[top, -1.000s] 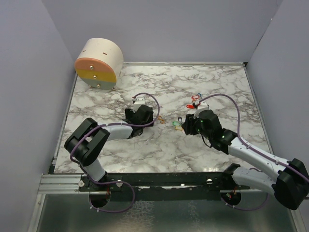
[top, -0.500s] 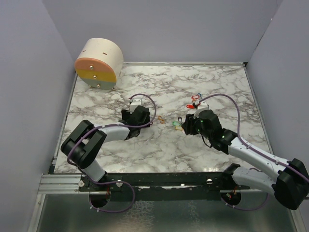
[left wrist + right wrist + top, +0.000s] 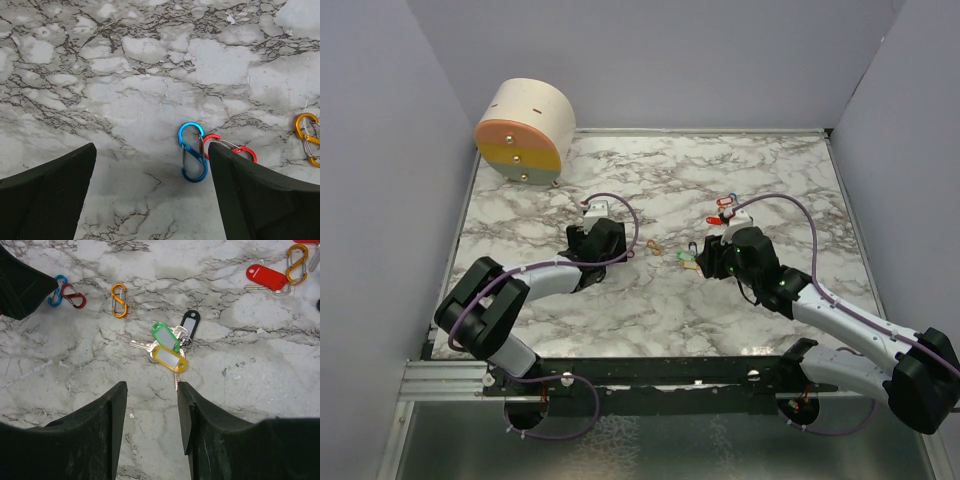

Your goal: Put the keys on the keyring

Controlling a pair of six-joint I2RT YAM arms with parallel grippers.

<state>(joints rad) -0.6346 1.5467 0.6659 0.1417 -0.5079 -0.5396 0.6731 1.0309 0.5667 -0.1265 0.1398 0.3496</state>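
The left hand [image 3: 151, 150] is held low over the middle of the tabletop [image 3: 750, 170], spread wide with nothing gripped. A blue carabiner [image 3: 193, 152] and a red carabiner [image 3: 239, 149] are seen beside one finger. The right hand [image 3: 150, 387] is tilted down toward the far edge, likewise parted and empty, just short of the keys [image 3: 169, 346], which are bunched mid-tabletop, slightly toward the right edge.

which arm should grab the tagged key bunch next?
Right. The right pincer is open with the keys just ahead of its tips. The left pincer, also open, sits by the blue clip and red clip, away from the keys.
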